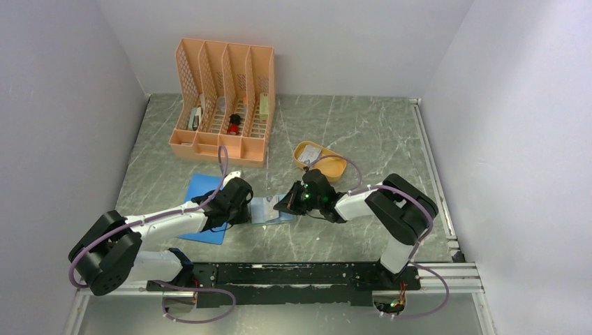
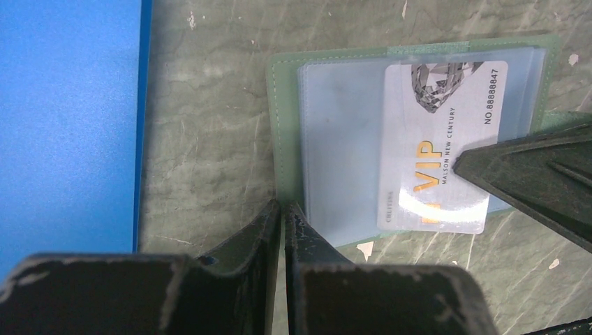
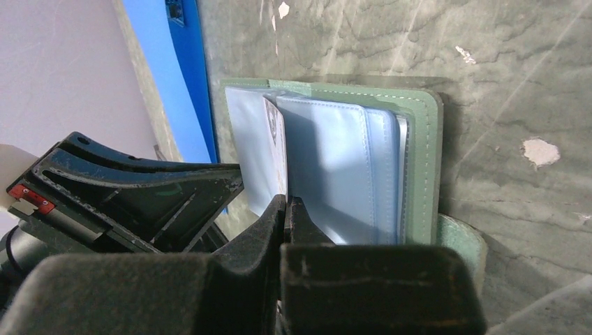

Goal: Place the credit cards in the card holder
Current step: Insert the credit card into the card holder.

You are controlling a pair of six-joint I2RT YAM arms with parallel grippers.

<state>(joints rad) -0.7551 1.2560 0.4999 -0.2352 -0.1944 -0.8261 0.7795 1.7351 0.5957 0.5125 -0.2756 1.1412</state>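
Observation:
The card holder (image 1: 269, 209) lies open on the table between my grippers, a sage-green wallet (image 2: 286, 118) with pale blue-clear pockets (image 3: 335, 167). My left gripper (image 2: 283, 209) is shut, pinching the wallet's green left edge. My right gripper (image 3: 286, 204) is shut on a credit card (image 2: 433, 139), white with gold "VIP" print and a grey diamond. The card lies over the pockets and overhangs the wallet's near edge. It shows edge-on in the right wrist view (image 3: 276, 139). The right fingertip (image 2: 502, 167) shows in the left wrist view. In the top view the left gripper (image 1: 241, 202) and right gripper (image 1: 290, 202) flank the wallet.
A flat blue pad (image 1: 206, 213) lies left of the wallet, also in the left wrist view (image 2: 70, 118). A mustard-yellow oval tray (image 1: 334, 167) with a pale item in it sits behind the right gripper. An orange file organiser (image 1: 223, 105) stands at the back left.

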